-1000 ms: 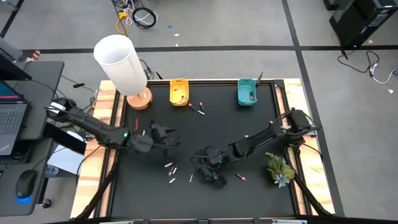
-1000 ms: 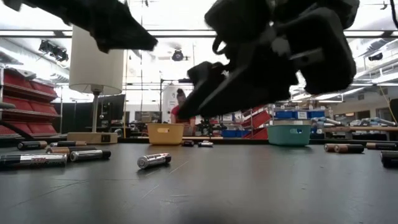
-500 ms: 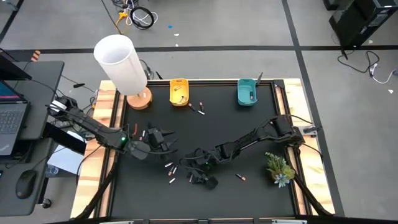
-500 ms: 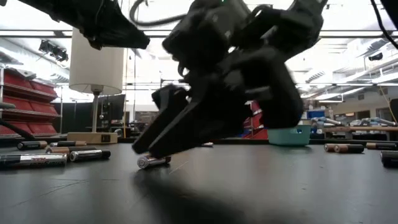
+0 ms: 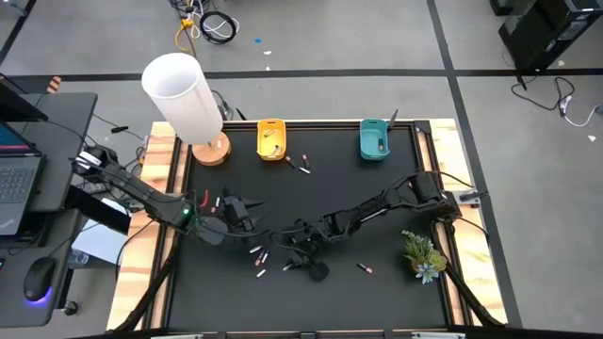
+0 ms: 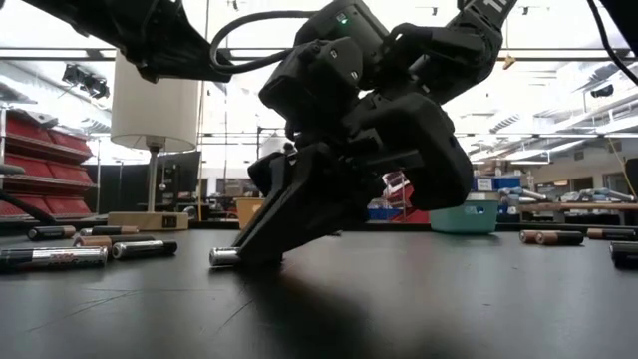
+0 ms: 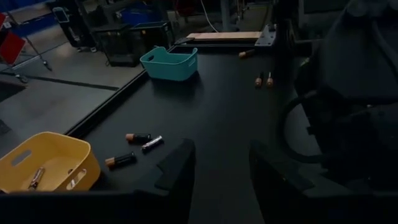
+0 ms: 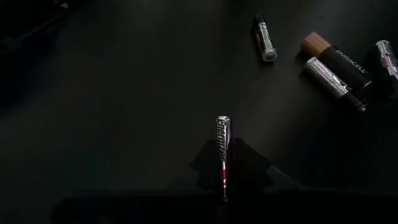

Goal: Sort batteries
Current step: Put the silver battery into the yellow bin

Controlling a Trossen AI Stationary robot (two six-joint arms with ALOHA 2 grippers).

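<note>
Right gripper (image 6: pixel 244 254) pinches silver battery (image 8: pixel 222 146) at lower centre, ready to lift | left gripper (image 7: pixel 221 171) spread, empty, waiting | bins: yellow bin (image 5: pixel 271 138), teal bin (image 5: pixel 374 139) at top.

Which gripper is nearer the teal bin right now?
Left, though neither is close. The right gripper is down at the table's front, shut on a silver battery; the left gripper hovers left of the teal bin.
</note>
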